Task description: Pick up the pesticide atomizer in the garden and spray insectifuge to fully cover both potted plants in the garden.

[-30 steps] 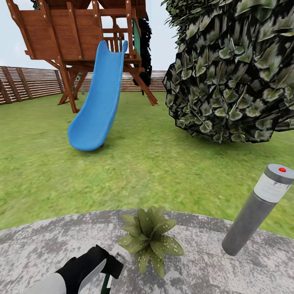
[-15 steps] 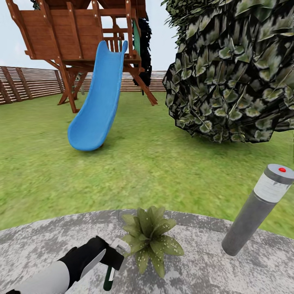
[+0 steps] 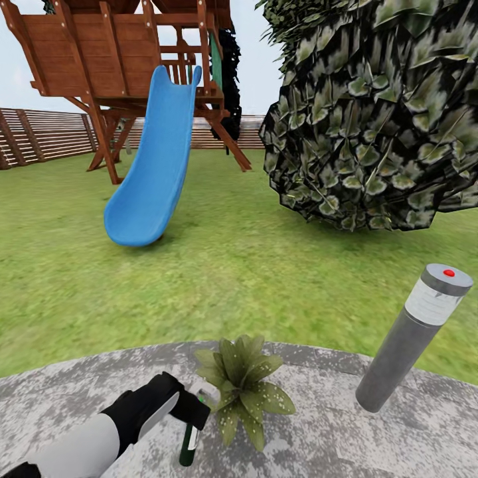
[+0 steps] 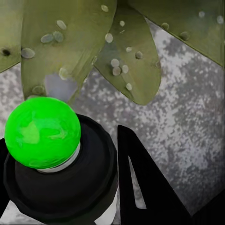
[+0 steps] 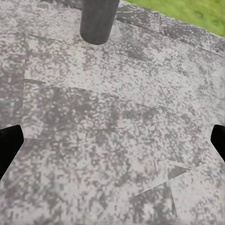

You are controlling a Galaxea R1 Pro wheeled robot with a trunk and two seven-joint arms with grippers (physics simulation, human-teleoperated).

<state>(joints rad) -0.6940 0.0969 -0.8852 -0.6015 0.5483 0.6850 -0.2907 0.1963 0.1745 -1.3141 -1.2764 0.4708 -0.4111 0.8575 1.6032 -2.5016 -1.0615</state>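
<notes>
The left end effector [image 3: 192, 411] is clamped on the pesticide atomizer [image 3: 190, 443], whose dark body hangs below it while the whitish head points at the potted plant [image 3: 244, 388] just beside it. In the left wrist view a green ball [image 4: 42, 132] sits on a black cap, close under the plant's speckled leaves [image 4: 126, 51]. The right end effector [image 5: 112, 140] is spread wide, its dark fingertips [image 5: 8, 143] at either edge over bare paving. The plant stands on the mottled grey patio [image 3: 318, 431], with a grey bollard lamp [image 3: 411, 335] further right. Beyond lies the lawn [image 3: 219, 279], a blue slide [image 3: 149, 172] under a wooden play tower [image 3: 126, 60], a dark leafy tree [image 3: 378, 113] and a slatted fence [image 3: 46, 133].
</notes>
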